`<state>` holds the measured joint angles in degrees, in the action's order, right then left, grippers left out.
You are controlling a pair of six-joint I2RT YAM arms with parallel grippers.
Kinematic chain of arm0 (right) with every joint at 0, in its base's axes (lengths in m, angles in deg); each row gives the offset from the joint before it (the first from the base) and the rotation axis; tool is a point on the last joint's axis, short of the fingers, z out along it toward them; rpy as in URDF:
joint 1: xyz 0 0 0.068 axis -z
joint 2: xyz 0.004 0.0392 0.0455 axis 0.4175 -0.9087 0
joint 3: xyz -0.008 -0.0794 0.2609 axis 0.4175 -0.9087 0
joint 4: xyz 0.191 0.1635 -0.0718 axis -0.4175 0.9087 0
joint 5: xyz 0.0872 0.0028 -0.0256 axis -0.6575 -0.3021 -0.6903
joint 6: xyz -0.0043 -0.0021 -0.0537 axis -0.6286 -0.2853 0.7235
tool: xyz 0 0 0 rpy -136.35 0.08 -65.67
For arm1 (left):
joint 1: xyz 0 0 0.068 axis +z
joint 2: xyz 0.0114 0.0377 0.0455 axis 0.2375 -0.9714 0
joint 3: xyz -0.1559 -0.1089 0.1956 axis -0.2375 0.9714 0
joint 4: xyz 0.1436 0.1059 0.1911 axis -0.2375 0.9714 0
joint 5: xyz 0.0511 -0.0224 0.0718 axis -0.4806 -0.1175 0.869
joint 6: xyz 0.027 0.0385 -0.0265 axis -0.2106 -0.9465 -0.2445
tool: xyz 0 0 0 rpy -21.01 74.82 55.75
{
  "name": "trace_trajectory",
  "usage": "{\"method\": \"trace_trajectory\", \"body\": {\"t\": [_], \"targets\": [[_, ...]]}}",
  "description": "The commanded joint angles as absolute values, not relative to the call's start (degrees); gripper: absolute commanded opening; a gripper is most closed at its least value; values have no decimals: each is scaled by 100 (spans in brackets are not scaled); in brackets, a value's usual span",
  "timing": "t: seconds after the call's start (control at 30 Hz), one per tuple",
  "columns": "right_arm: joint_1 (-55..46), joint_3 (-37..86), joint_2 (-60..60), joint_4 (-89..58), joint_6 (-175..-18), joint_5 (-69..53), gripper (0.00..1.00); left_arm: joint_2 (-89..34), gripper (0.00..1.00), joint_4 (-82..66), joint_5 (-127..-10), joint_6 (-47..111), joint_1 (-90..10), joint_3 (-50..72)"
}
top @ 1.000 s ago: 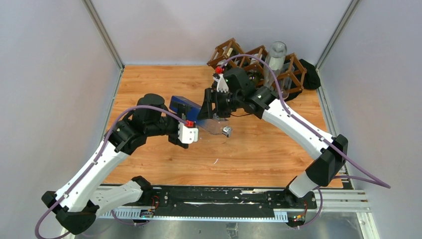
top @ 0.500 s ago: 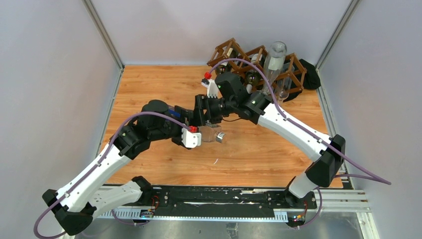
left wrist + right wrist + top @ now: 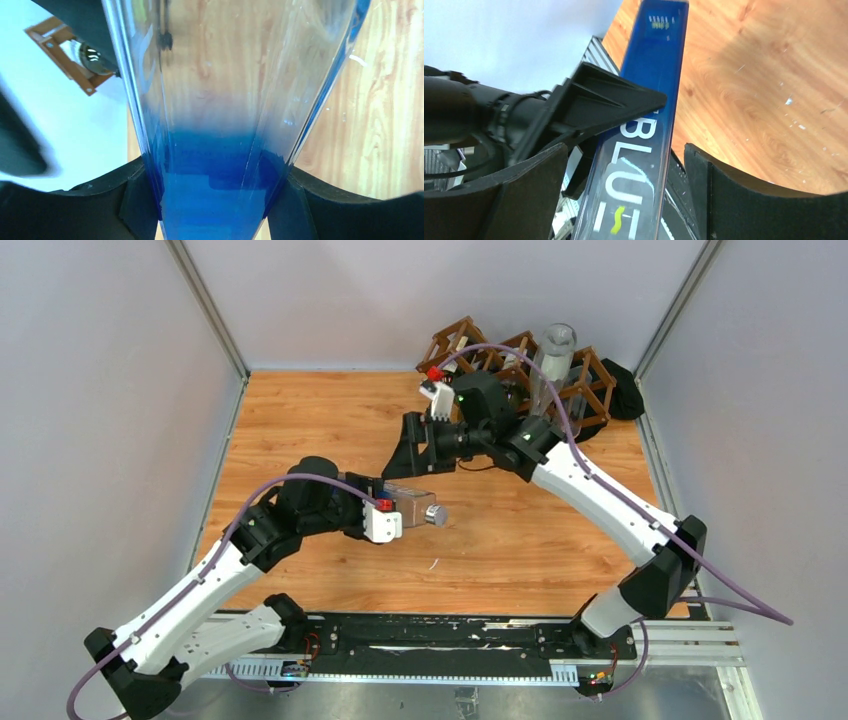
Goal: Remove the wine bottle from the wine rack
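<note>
**A:** Where is the wine bottle [image 3: 422, 508]?

**B:** Near the middle of the overhead frame. It is held on its side over the wooden table [image 3: 320, 410], with its silver cap pointing right. The left gripper [image 3: 398, 510] has hold of it.

**A:** Is the grip firm?

**B:** It looks so. In the left wrist view both black fingers [image 3: 135, 200] press on the clear glass at the bottom of the frame, with the blue label between them.

**A:** And the rack?

**B:** The wine rack [image 3: 500, 352] is at the upper right, against the back wall and well apart from the bottle. A clear bottle [image 3: 553, 365] stands upright in it.

**A:** What about the right gripper [image 3: 408, 455]?

**B:** It is just above the held bottle in the overhead frame, between it and the rack. Its jaws are spread wide and grip nothing. In its own wrist view the blue label runs up the middle between the parted fingers [image 3: 734, 200]
</note>
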<state>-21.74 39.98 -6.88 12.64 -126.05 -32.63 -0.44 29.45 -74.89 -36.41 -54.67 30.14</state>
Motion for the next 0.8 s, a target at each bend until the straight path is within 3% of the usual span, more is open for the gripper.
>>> {"method": "trace_trajectory", "body": {"t": [0.0, 0.47, 0.63, 0.77], "targets": [[-1802, 4105, -187, 857, -12550, -3419, 90, 165, 0, 2040, -7430, -3223, -5514, 2904], [-775, 2772, 1626, 388, -11719, -3040, 95, -574, 0, 1529, -7062, 626, -5492, 1712], [-769, 2071, 2081, 182, -11394, -3184, 96, -786, 0, 1400, -7549, 1662, -5338, 1269], [-783, 1192, 2392, -938, -11468, -3886, 96, -968, 0, 1509, -8131, 2285, -4976, 848]]}}
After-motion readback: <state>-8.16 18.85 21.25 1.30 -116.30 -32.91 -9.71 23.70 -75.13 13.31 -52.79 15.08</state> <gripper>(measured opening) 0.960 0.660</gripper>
